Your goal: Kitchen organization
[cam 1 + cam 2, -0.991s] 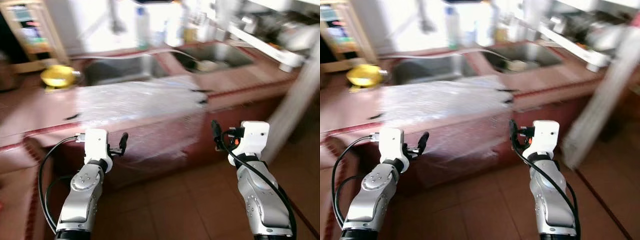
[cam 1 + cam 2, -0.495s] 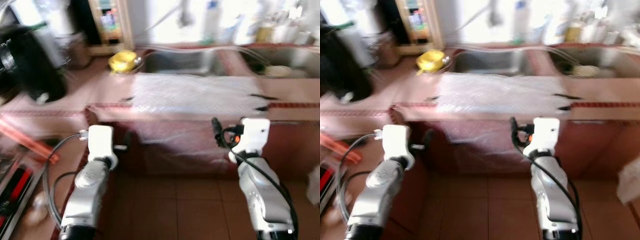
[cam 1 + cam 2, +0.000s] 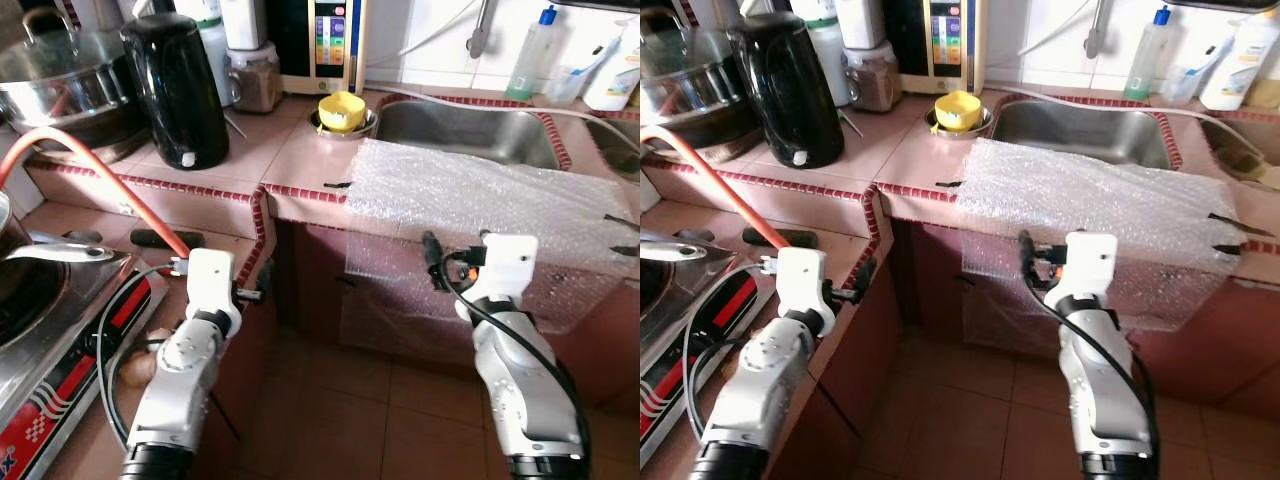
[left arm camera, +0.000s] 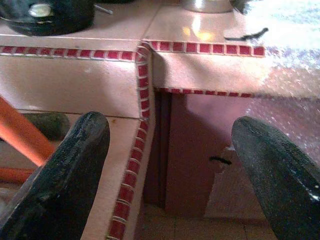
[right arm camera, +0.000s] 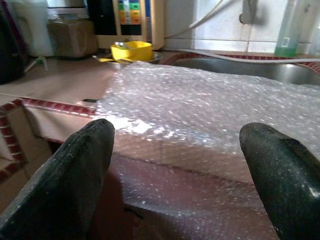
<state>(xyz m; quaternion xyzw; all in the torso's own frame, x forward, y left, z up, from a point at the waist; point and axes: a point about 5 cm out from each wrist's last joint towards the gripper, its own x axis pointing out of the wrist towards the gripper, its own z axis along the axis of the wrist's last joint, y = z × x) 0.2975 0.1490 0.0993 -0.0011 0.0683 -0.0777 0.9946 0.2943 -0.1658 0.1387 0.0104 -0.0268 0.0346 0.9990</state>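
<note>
Head views: the camera has swung left since a second ago and the blur is gone, bringing in a black kettle [image 3: 176, 88] on the pink tiled surface [image 3: 290, 150]. The clear bubble-wrap sheet [image 3: 480, 195] drapes over the surface edge beside the steel sink [image 3: 465, 130], its right end in view.

Left wrist view: left tool [image 4: 170, 165] gapes wide, empty, facing the surface corner.

Right wrist view: right tool [image 5: 185, 165] spread wide, empty, facing the sheet.

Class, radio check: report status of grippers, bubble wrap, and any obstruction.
Both grippers, left and right, open, empty, held short of counter. Bubble wrap draped over counter edge beside sink. Nothing between.

Orange hose [image 3: 95, 165] nr stove [image 3: 60, 375], terracotta floor tiles [image 3: 400, 410], poss. microwave oven [image 3: 322, 45] by wall.
</note>
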